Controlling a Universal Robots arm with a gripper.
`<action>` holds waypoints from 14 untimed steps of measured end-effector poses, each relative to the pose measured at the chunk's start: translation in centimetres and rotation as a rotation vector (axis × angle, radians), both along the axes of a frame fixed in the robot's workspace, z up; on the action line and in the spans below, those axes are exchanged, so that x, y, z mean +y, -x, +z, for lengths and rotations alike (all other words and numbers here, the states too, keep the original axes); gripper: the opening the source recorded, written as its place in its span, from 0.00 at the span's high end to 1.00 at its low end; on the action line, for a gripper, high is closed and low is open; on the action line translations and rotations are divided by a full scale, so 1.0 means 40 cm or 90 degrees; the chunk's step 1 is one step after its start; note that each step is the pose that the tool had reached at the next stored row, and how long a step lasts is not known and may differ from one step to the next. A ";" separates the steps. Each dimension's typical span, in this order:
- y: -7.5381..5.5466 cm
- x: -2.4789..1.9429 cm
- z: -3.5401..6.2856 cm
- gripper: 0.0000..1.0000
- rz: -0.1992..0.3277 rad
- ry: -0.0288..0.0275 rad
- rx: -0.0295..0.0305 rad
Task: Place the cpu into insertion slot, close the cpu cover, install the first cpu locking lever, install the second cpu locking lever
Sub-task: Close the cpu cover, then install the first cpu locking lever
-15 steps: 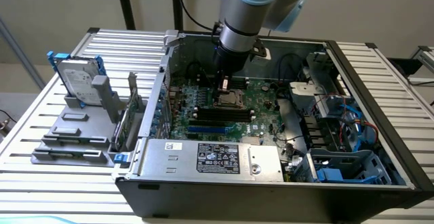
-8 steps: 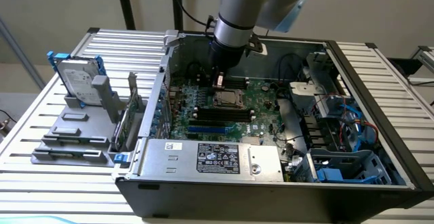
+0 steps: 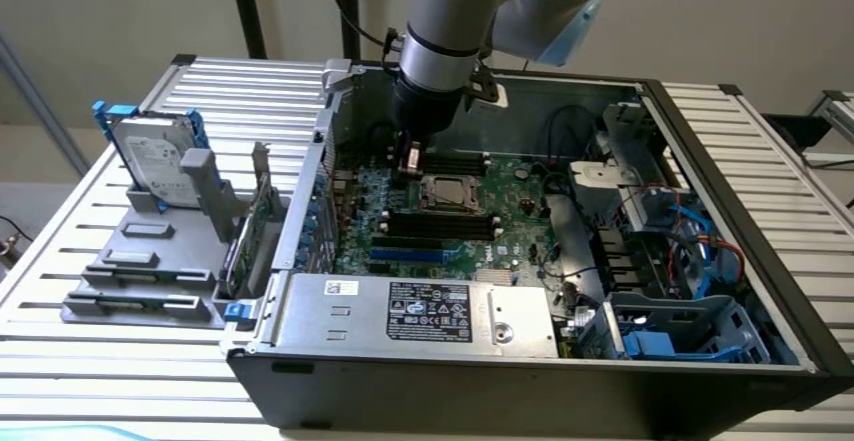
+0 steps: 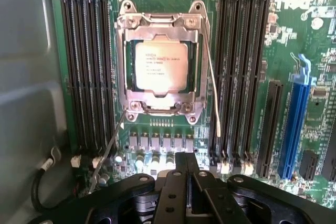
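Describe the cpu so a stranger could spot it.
Inside the open black computer case lies a green motherboard. Between its long black memory slots sits a silvery metal frame; the cpu is the pale printed square in its window.

Behind your bench is a plain, pale beige wall (image 3: 120,11), softly and evenly lit with no hard shadows, and two black upright poles (image 3: 248,6) stand in front of it near the table's back edge. Your table (image 3: 94,361) is built of ribbed, silvery metal slats that catch a dull sheen. Off the exterior view's left you can see a slanted grey bar (image 3: 27,91) and a strip of light floor (image 3: 30,201), and at the exterior view's right edge some metal framework (image 3: 834,111) stands beyond the table.
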State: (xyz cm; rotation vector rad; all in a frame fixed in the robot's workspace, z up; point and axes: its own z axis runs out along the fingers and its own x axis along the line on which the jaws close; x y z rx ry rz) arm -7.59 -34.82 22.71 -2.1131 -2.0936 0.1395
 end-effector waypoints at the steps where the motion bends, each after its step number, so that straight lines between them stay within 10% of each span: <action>1: 0.000 0.000 0.000 0.89 0.000 0.0000 0.0000; 14: 0.000 0.000 0.000 0.89 0.000 0.0000 0.0000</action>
